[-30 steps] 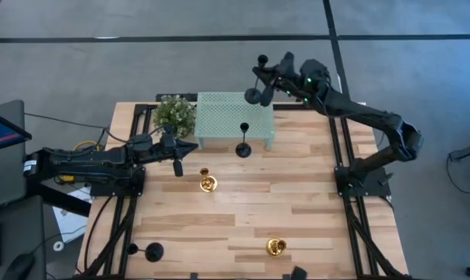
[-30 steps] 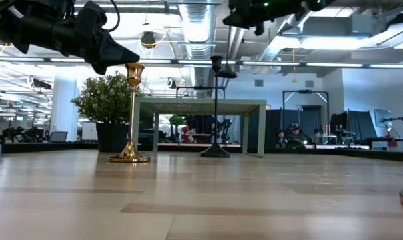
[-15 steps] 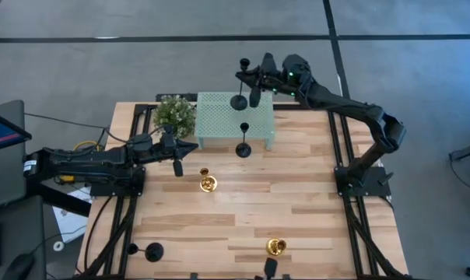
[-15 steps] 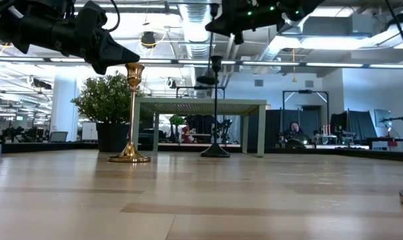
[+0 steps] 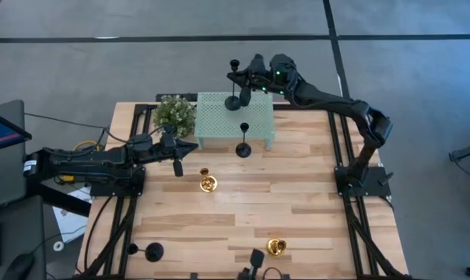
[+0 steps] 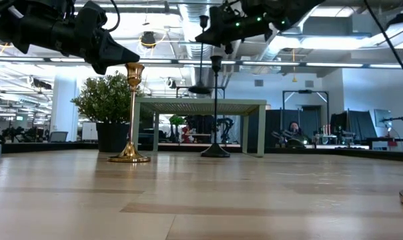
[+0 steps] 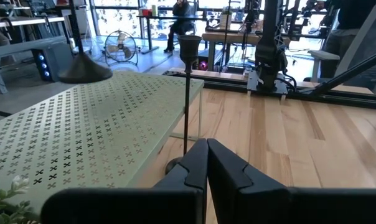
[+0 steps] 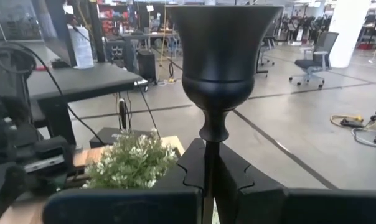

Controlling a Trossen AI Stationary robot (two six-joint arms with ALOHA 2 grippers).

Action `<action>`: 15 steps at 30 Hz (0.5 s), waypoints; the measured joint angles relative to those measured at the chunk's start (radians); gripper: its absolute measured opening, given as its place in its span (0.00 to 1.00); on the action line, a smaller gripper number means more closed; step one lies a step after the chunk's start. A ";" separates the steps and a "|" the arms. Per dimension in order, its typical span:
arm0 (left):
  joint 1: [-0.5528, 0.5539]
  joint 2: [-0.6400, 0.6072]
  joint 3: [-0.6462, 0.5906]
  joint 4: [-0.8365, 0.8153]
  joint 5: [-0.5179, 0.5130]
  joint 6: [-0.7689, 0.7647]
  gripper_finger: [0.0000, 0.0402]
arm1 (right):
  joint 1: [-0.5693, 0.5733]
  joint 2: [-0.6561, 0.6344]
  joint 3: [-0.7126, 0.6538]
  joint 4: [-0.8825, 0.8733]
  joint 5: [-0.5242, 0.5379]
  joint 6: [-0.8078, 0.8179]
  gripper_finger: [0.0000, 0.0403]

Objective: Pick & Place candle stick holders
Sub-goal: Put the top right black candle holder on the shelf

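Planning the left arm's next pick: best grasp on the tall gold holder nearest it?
Take the gold holder by its thin upright stem, fingers level and closing from the sides, approaching from the left arm's side. The flat round base lies too low to pinch. The left gripper waits beside it.

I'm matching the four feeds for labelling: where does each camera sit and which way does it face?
High: overhead, looking down; both arms, green shelf.
Low: table height, facing the room; gold holder, arms overhead.
Left wrist: over the shut left gripper, facing the shelf and the standing black holder.
Right wrist: over the right gripper clamping the carried black holder; plant beyond.
All show a black holder.
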 joint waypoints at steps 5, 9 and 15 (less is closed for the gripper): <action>0.000 0.000 0.000 0.000 0.000 0.000 0.02 | -0.013 0.029 0.012 -0.003 0.005 0.042 0.00; 0.000 0.000 0.000 0.000 0.000 0.000 0.02 | -0.028 0.028 0.013 -0.006 0.017 0.050 0.00; 0.000 0.000 0.000 0.000 0.000 0.000 0.02 | -0.034 0.023 0.013 -0.017 0.030 0.059 0.00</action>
